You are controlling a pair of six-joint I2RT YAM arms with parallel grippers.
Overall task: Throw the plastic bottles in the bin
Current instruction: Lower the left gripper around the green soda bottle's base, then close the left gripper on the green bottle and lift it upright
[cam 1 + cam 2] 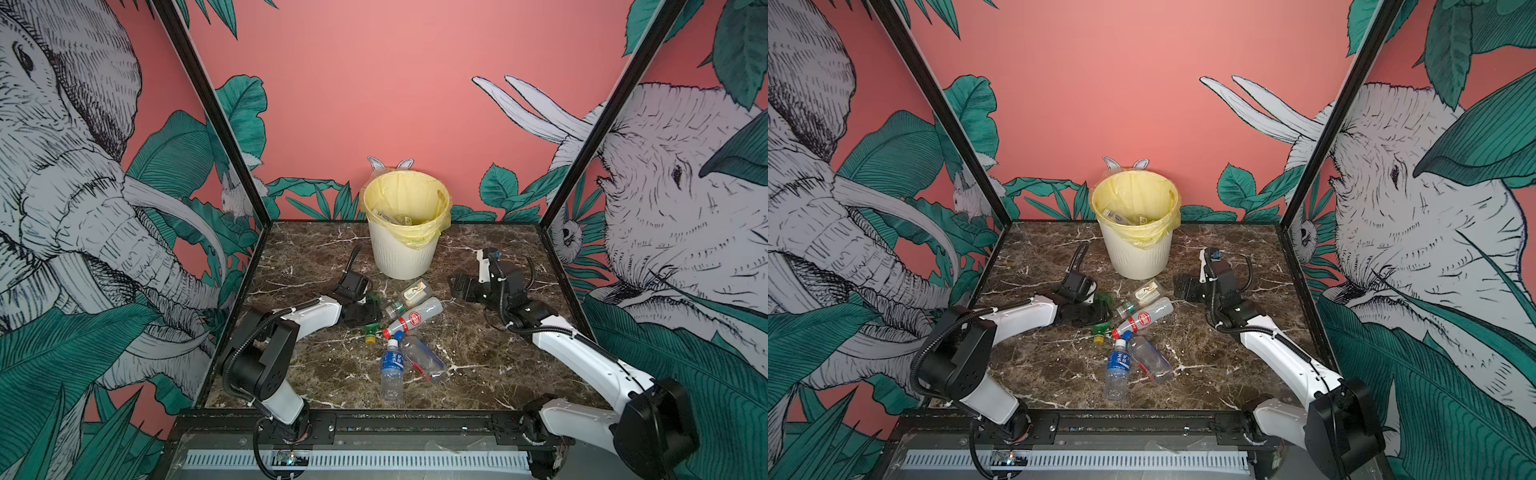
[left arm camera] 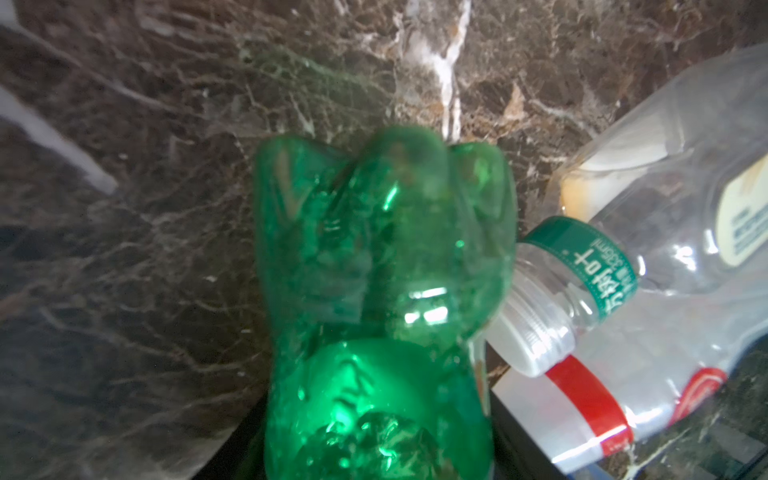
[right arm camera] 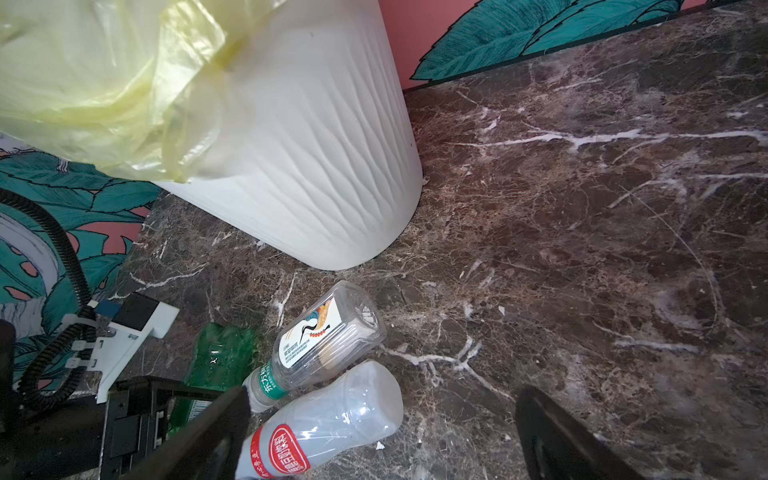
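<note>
Green bottle (image 2: 374,249) being straddled by the left tool (image 1: 368,308).
Likely light, crushable and slippery, so mid-body is being favoured; clench cannot be told. Right tool (image 3: 384,401) is being held released.

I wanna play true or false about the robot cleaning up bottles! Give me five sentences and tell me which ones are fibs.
1. The bin has a yellow bag in it. True.
2. The bin lies tipped over. False: it stands upright.
3. A green bottle sits between the fingers of the left gripper. True.
4. The right gripper holds a bottle. False: its fingers stand wide apart, gripping nothing.
5. Every bottle is inside the bin. False: several, like the blue-labelled bottle, lie on the table.
</note>
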